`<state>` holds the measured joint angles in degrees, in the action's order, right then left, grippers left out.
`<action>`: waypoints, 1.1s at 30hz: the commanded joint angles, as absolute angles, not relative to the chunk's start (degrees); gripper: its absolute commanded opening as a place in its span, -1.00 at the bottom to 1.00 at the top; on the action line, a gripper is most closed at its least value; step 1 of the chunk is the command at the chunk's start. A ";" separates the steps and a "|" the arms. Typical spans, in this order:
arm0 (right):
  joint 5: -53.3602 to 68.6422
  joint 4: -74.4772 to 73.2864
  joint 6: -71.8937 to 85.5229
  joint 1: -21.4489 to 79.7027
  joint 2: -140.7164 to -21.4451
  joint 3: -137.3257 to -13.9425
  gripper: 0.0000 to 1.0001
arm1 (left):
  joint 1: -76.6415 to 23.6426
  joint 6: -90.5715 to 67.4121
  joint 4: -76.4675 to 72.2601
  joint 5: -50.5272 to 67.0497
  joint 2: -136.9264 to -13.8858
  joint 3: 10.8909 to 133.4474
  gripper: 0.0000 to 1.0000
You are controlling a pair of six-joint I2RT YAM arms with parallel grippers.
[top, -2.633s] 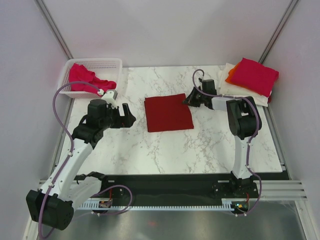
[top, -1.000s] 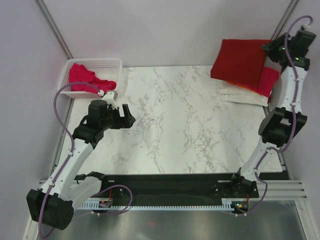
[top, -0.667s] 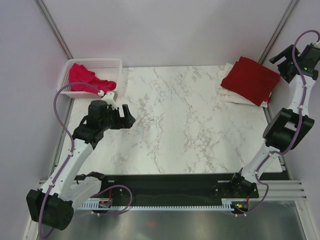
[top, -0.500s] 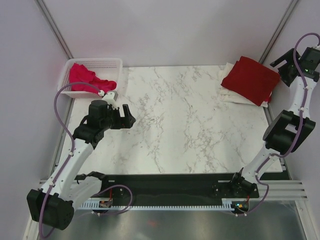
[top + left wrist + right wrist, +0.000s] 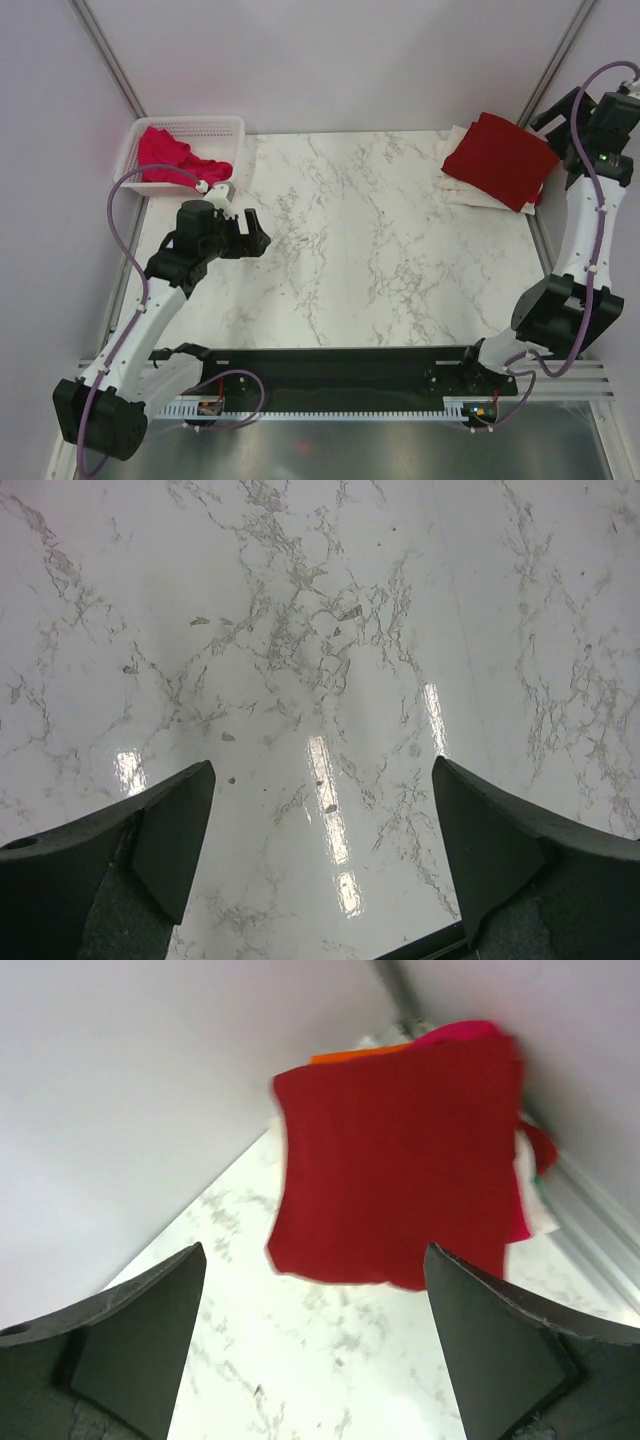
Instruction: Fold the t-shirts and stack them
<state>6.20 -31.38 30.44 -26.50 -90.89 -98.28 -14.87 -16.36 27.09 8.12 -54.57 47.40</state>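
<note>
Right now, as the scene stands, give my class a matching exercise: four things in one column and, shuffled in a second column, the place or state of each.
Column one:
1. dark red t-shirt
2. crumpled pink t-shirt
3. left gripper
4. cream-white t-shirt

Column two:
A. open above the bare marble table
B. lowest visible layer at the far right corner
C. in the white mesh basket
D. topmost layer at the far right corner

Pairs: 1-D, 2-C, 3-A, 4-B.
</note>
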 commanded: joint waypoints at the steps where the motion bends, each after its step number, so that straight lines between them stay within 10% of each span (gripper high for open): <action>1: 6.68 -27.25 29.09 -20.85 -84.40 -94.07 0.95 | -14.94 -14.94 25.84 8.35 -53.18 47.37 0.93; 16: 5.37 -7.65 27.51 16.74 -67.85 -59.17 0.96 | -14.85 -15.73 23.91 2.12 -50.11 45.88 0.99; 26: -1.65 -3.52 24.96 38.31 -67.77 -50.81 0.96 | -14.59 2.19 -23.39 2.74 -22.26 6.69 0.99; 33: -4.21 -3.16 23.82 39.81 -62.24 -45.01 0.96 | -14.50 -0.36 -30.73 -8.17 -35.31 6.94 0.99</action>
